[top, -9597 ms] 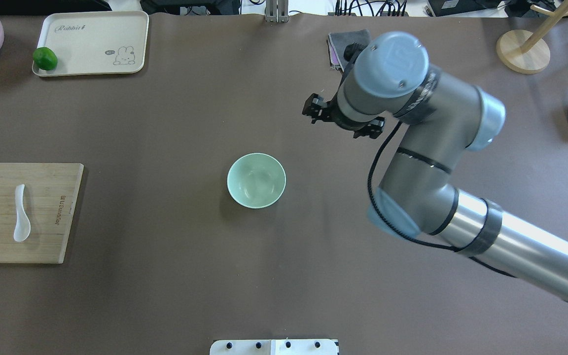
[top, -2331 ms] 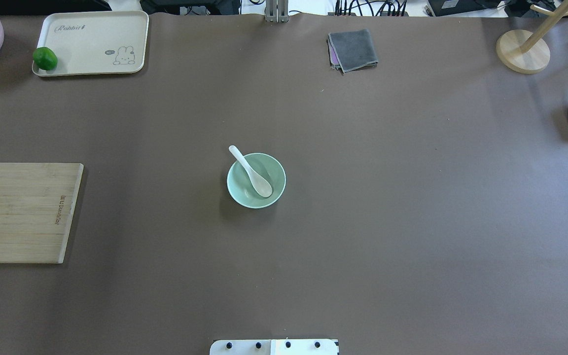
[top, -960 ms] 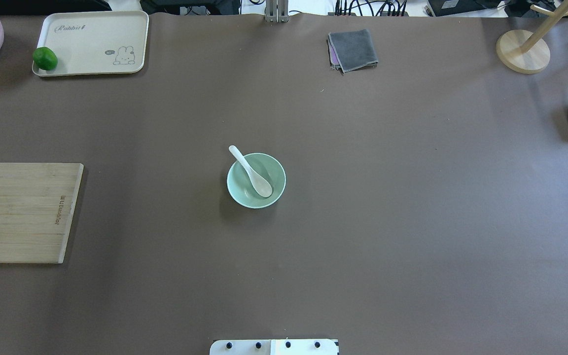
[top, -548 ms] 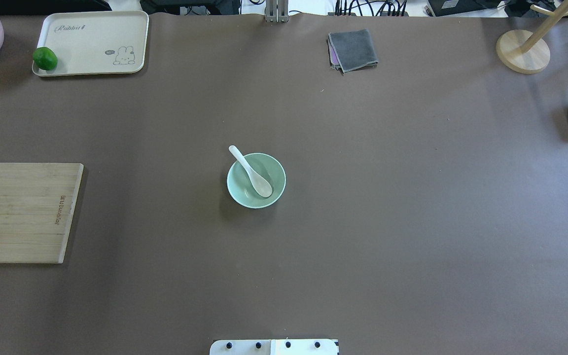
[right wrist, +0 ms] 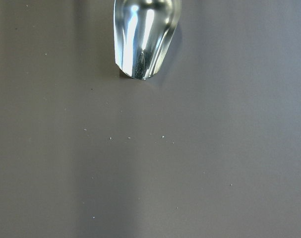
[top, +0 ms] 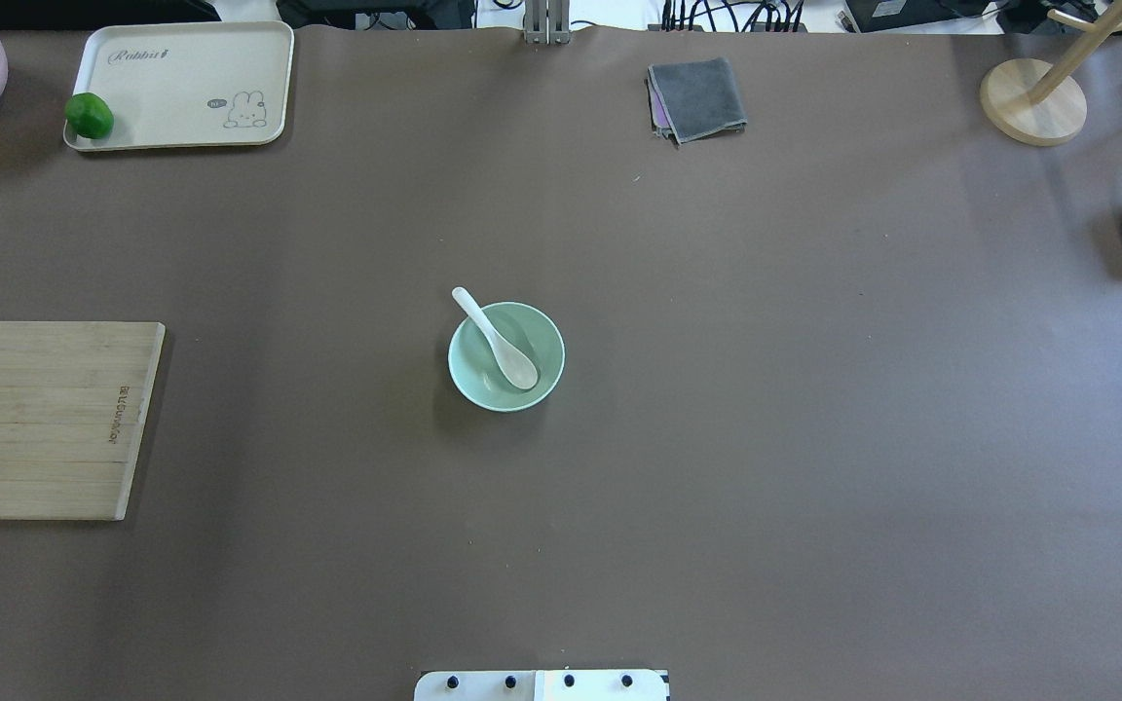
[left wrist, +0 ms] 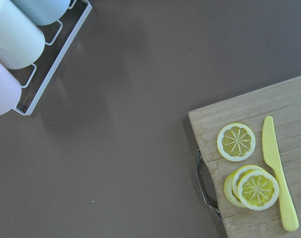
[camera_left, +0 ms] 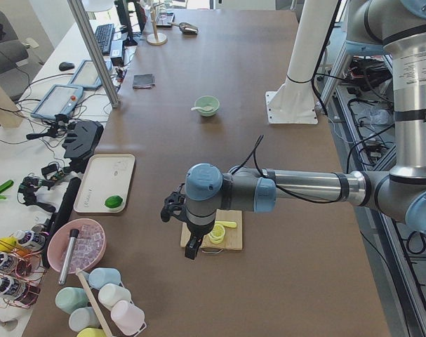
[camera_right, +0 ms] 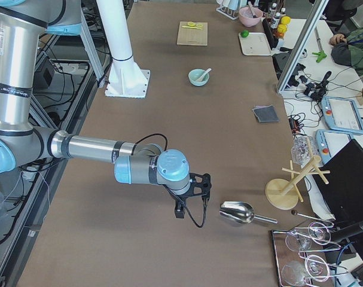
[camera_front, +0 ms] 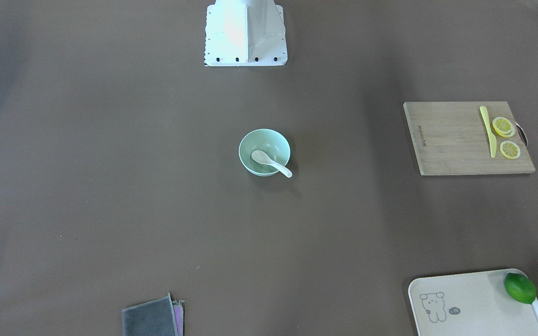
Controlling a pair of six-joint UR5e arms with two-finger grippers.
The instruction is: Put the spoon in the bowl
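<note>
The white spoon (top: 495,341) lies in the mint-green bowl (top: 549,375) at the table's middle. Its scoop rests inside and its handle sticks out over the far-left rim. Both also show in the front view: the spoon (camera_front: 269,162) and the bowl (camera_front: 250,140). My left gripper (camera_left: 191,247) hangs over the cutting board's end, far from the bowl (camera_left: 207,105). My right gripper (camera_right: 181,209) hovers by the metal scoop, far from the bowl (camera_right: 197,77). Both grippers are open.
A wooden cutting board (top: 45,419) with a yellow knife (left wrist: 279,173) and lemon slices (left wrist: 235,141) lies at the left. A tray (top: 191,83) holds a lime (top: 89,115). A grey cloth (top: 697,97), a metal scoop (right wrist: 143,34) and a wooden stand (top: 1033,102) sit at the back and right.
The spoon has gone from the cutting board into the bowl, and the right arm has left the overhead view. Nothing has moved over the last 2.3 seconds.
</note>
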